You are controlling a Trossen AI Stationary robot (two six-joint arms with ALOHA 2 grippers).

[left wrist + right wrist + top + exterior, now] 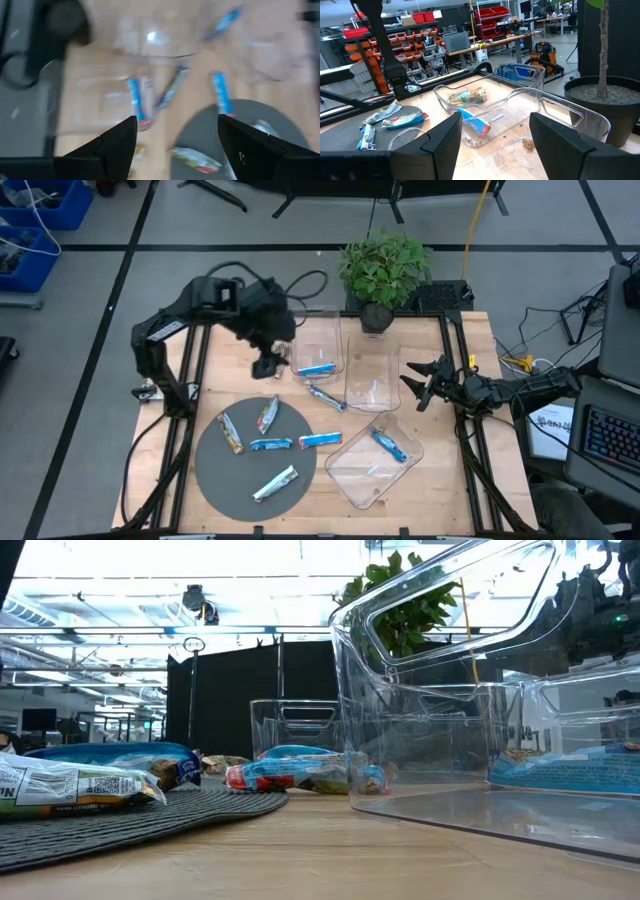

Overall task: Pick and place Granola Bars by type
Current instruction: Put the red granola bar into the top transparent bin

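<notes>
Non-task stuff on wooden table (470, 480)
Round grey mat (215, 470) front-left, 3 clear bins (376, 375) mid/right, potted plant (384, 265) at back edge, blue crates (30, 220) on floor far left

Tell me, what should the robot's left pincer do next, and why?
Probably drop toward the grey mat and grab a bar. The left pincer hangs open and empty above the table, while five granola bars lie unsorted on the mat. The right pincer waits open by the bins.

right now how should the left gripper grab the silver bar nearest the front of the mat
Take the silver bar across its narrow middle, from straight above. It lies flat and diagonal on the grey mat, apart from the others, so the left gripper should probably turn its fingers square to that slant.
</notes>
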